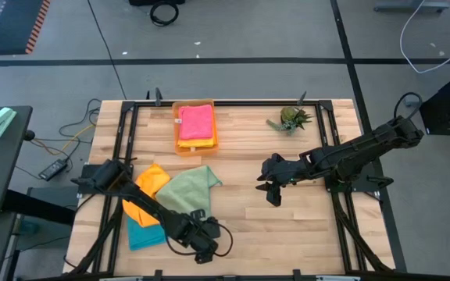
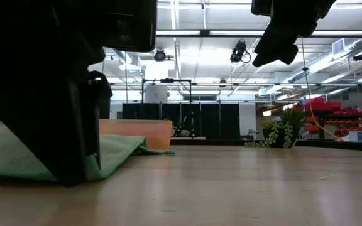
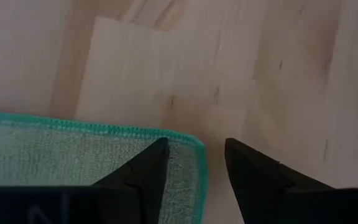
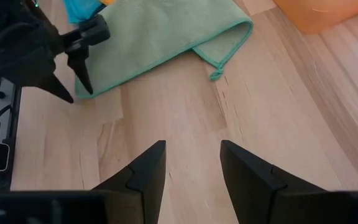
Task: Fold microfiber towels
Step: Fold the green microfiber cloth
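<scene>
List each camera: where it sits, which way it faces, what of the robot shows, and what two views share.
High: overhead, straight down; both arms, green towel, orange tray.
Low: table height, level across; left gripper huge at the towel edge.
Left wrist: down past open jaws at the towel's corner.
Right wrist: right gripper, jaws open, over bare wood.
Shared: right wrist and high both show the towel and left gripper.
</scene>
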Action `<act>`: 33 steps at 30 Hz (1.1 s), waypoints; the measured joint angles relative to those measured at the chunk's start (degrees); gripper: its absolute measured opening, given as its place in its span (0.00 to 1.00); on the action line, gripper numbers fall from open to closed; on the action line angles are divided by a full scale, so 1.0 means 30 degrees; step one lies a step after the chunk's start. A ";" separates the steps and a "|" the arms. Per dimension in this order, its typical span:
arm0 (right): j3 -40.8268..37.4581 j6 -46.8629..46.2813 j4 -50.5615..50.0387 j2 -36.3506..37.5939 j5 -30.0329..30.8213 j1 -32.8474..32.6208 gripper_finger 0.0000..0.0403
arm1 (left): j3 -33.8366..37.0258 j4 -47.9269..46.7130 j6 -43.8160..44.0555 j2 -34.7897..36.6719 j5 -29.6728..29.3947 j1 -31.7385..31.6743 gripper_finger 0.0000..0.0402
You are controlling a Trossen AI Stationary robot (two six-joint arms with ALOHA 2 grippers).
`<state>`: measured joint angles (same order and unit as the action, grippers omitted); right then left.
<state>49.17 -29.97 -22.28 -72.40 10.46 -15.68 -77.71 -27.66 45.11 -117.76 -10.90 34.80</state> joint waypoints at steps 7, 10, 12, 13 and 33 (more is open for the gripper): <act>0.0000 0.0026 0.0350 0.0000 0.0371 0.0000 0.40 | -0.0037 -0.0921 0.3028 -0.0375 -0.0229 0.0121 0.18; 0.0000 0.1452 0.0754 -0.0029 0.0562 -0.0118 0.40 | -0.0001 -0.1107 0.4547 -0.0067 -0.0222 0.0066 0.04; 0.0000 0.2551 0.1569 -0.0374 0.0576 -0.0124 0.40 | 0.0090 -0.1088 0.4780 0.0368 -0.0321 0.0105 0.04; 0.0000 0.2833 0.1767 -0.0639 0.0576 -0.0124 0.40 | 0.0154 -0.1391 0.4804 0.0662 -0.0466 0.0153 0.03; 0.1371 -0.7049 1.2848 -1.2998 0.1649 0.1821 0.40 | 0.0087 -0.6330 0.7407 0.8117 -0.3865 0.0738 0.02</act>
<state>53.28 -51.12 16.26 -111.39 15.41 -10.22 -77.45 -46.65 67.33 -93.41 -22.50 37.01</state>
